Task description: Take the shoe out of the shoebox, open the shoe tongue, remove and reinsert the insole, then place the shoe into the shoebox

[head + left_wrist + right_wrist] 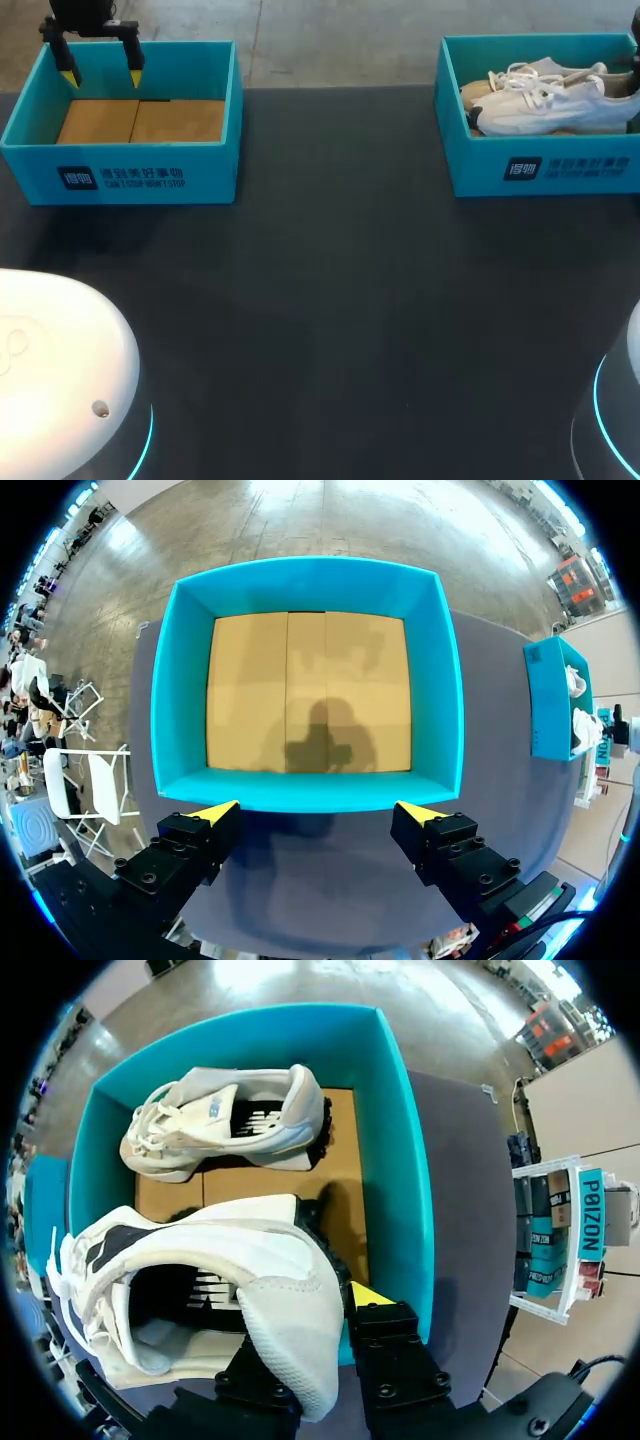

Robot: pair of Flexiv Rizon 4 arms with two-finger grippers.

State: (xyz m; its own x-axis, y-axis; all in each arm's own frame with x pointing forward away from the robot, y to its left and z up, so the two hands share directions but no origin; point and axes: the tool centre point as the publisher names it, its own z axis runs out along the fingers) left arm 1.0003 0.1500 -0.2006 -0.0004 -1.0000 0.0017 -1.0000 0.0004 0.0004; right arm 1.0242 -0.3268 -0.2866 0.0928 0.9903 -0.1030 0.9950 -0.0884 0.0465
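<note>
White shoe [548, 108] crosswise, toe leftward

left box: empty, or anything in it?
Empty. The left wrist and head views show only the bare cardboard floor inside the left box; both shoes are in the right box.

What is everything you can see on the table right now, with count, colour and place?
Shoeboxes: two, teal; left shoebox at the table's far left, holding nothing; right shoebox at the far right.
Shoes: two, white, both in the right shoebox; held shoe nearest the right pincer, other shoe lying ahead of it.
Table: one, dark, under both boxes.
Left pincer: one, black with yellow tips, open, above the left shoebox.
Right pincer: one, black with yellow tips, shut on the held shoe's heel.
</note>
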